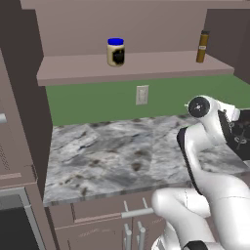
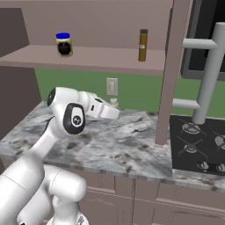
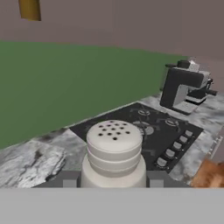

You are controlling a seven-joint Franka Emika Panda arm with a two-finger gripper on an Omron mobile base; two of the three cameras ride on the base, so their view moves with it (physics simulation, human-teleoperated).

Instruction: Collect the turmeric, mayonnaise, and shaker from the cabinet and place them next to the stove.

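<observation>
The shaker [image 3: 114, 153] sits upright between the jaws, which are clenched on its sides high above the marbled desk [image 1: 112, 156], its perforated top facing up and whatever is inside it hidden. Up and behind the jaws, the open cabinet [image 2: 88, 59] holds two containers standing well apart on its shelf: the mayonnaise [image 1: 115, 52] with its blue lid on, and the turmeric [image 2: 143, 45], capped, nearer the stove side. Beyond the jaws lies the black stove [image 3: 153, 133], with a dark coffee machine [image 3: 183, 87] standing on the desk past it.
</observation>
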